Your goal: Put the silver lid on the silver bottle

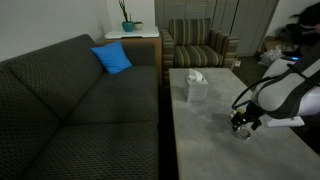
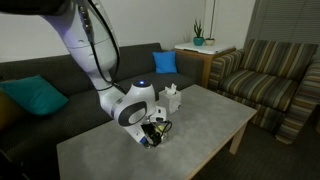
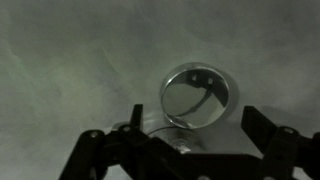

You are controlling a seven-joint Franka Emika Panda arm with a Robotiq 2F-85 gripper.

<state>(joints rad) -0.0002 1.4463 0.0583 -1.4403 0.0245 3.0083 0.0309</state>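
In the wrist view a round shiny silver piece [image 3: 198, 95] with a raised rim stands on the grey table [image 3: 70, 70], seen from above. I cannot tell whether it is the silver lid, the silver bottle's mouth, or the two together. My gripper [image 3: 193, 112] is open, its dark fingers [image 3: 255, 128] spread to either side of the piece's near edge without touching it. In both exterior views the gripper [image 1: 242, 122] [image 2: 155, 132] hangs low over the table and only partly hides the silver things under it.
A white tissue box [image 1: 195, 87] [image 2: 172, 98] stands on the table [image 1: 215, 150] [image 2: 205, 125] beyond the gripper. A dark sofa [image 1: 70, 100] [image 2: 60, 75] runs along one long side, and a striped armchair [image 1: 200, 42] [image 2: 270, 70] sits at the end.
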